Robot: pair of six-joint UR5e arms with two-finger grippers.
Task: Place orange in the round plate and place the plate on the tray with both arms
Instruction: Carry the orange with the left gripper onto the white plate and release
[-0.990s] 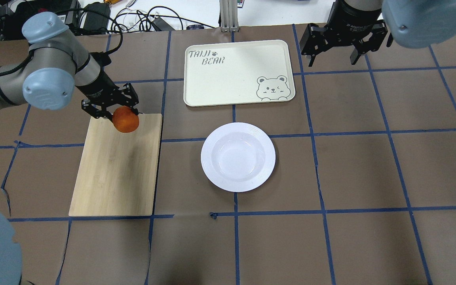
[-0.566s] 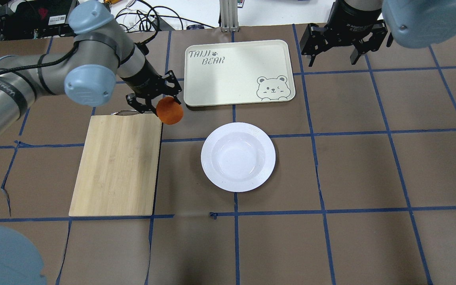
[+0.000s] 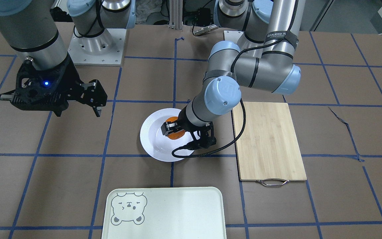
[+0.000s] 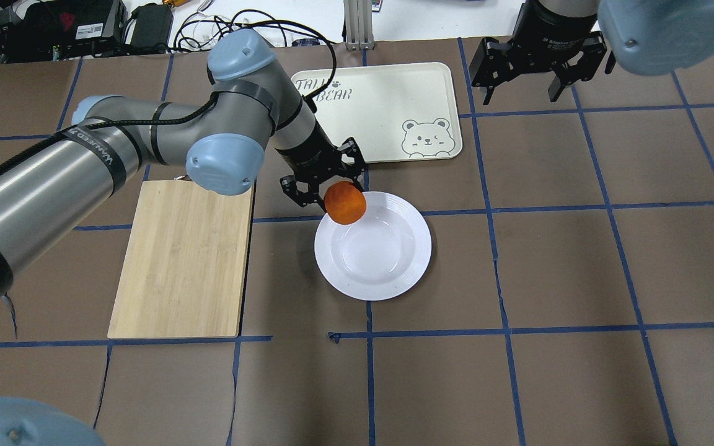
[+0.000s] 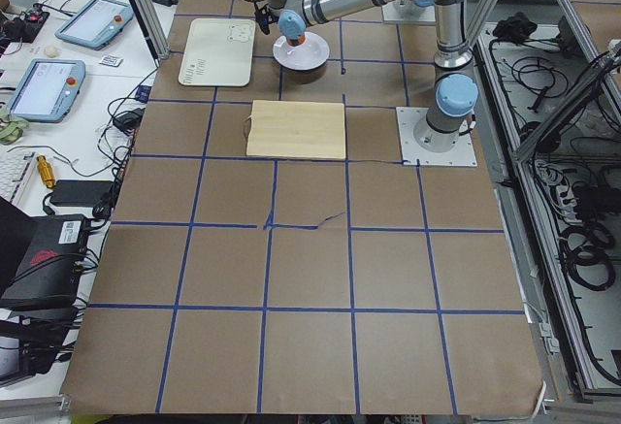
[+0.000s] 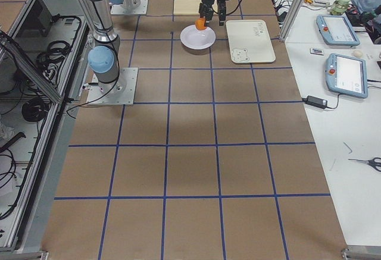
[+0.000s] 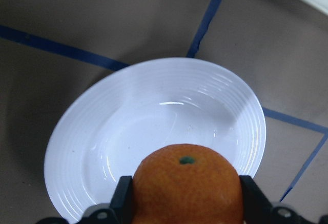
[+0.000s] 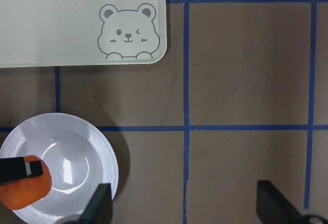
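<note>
We see the brown table (image 4: pixel 580 279), crossed by blue tape lines, filling the overhead view; its widest bare stretches lie to the right of and below the plate. The left arm (image 4: pixel 115 148) comes in from the left edge and reaches across the top end of the bamboo cutting board (image 4: pixel 183 266) towards the centre. The right arm (image 4: pixel 654 31) hangs at the upper right, beyond the tray's right edge. The board lies at centre left, with a band of bare table between its right edge and the plate. The tray (image 4: pixel 382 99) sits at top centre, its bear corner nearest the plate, and a narrow strip of table separates the two. The round plate (image 4: pixel 388 260) lies flat in the middle, touching nothing around it. The right pincer (image 4: pixel 521 96) stands wide, with nothing between its fingers. The left pincer (image 4: pixel 332 187) is clamped on the orange (image 4: pixel 344 202), which hangs above the plate's upper-left rim and does not rest on it.
</note>
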